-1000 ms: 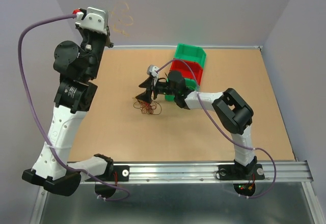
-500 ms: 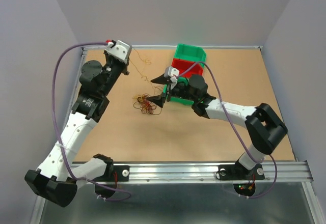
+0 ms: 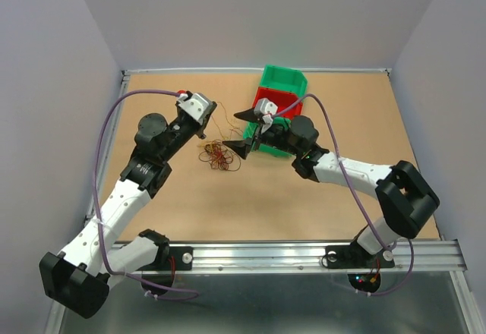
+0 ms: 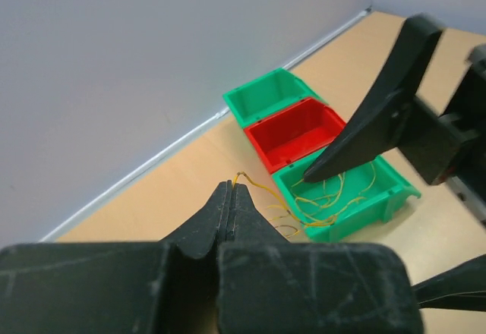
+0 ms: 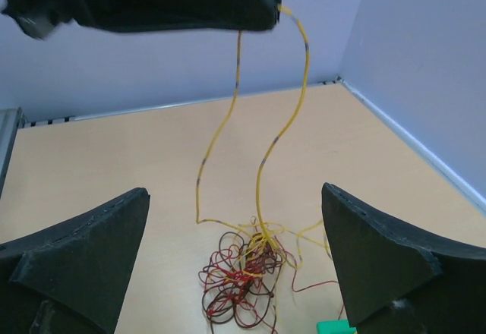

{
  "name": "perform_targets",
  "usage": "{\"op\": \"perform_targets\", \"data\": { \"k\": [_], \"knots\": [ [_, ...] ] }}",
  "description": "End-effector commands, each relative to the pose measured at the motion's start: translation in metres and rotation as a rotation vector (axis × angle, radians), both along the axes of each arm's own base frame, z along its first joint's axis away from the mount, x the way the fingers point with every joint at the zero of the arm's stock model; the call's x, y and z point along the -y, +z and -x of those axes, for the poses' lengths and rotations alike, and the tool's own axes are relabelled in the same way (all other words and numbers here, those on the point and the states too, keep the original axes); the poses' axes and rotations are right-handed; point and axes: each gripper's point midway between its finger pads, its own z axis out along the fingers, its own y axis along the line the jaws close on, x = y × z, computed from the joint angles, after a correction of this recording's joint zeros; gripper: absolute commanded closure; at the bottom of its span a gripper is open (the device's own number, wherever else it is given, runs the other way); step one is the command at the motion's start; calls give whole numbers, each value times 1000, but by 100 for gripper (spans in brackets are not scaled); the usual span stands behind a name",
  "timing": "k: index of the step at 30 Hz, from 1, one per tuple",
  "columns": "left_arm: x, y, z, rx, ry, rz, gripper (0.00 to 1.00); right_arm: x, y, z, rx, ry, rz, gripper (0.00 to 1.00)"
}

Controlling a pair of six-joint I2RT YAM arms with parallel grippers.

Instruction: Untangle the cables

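Now the left arm reaches from its base at the near-left corner up and inward across the table, elbow bent. Its left gripper [image 3: 206, 125] is tipped toward the middle, and its black fingers [image 4: 219, 216] are pressed flat together on a hair-thin yellow-orange strand [image 5: 298, 95]. The right arm folds at an elbow far to the right and runs its forearm leftward. The right gripper [image 5: 235, 193] hangs above the table with its two black wedge-shaped fingers spread wide, nothing between them.

The strand drops in two kinked lines from the left gripper to a tangle of thin wiry cables [image 3: 219, 156]. The tangle is a clump of red-brown, dark and yellow loops lying on the smooth tan tabletop [image 3: 342, 121], near the bins and between the two grippers. Three glossy plastic bins stand touching in a row: a green far bin [image 3: 285, 78], a red middle bin [image 3: 275, 99] and a green near bin [image 4: 395, 197]. The near one has loose yellow wire loops [image 4: 334, 197] hanging beside it.

A second ago the left arm stood tall by the back-left corner with the strand held high against the wall; it has come down and inward. The right gripper was then lower, over the tangle, and narrower; it has lifted and opened.
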Motion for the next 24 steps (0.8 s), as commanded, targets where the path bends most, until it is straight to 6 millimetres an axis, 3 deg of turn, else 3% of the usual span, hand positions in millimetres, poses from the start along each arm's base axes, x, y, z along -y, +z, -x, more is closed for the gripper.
{"op": "perform_targets", "data": {
  "k": [1, 6, 9, 11, 12, 13, 16, 21, 22, 24],
  "knots": [
    [8, 31, 14, 100, -64, 59, 100, -12, 11, -10, 17, 10, -39, 0],
    [10, 31, 18, 92, -85, 67, 100, -24, 3, -27, -8, -10, -45, 0],
    [9, 31, 18, 88, -81, 70, 100, -31, -1, -24, -7, 31, -36, 0],
    [9, 31, 18, 86, -75, 73, 100, -36, -3, -21, -6, 65, -27, 6],
    [8, 32, 17, 83, -69, 76, 100, -37, -3, -19, -8, 78, -27, 11],
    [6, 33, 16, 81, -55, 82, 100, -38, -4, -20, -14, 82, -28, 28],
    [1, 34, 11, 76, -18, 96, 100, -39, -6, -21, -20, 82, -24, 56],
    [-6, 37, 6, 67, 37, 126, 100, -47, -9, -23, -56, 107, -23, 83],
    [-8, 38, 5, 66, 47, 129, 100, -48, -9, -23, -62, 111, -23, 95],
    [-13, 35, -1, 53, 89, 140, 100, -48, -6, -25, -73, 100, -33, 99]
  ]
}}
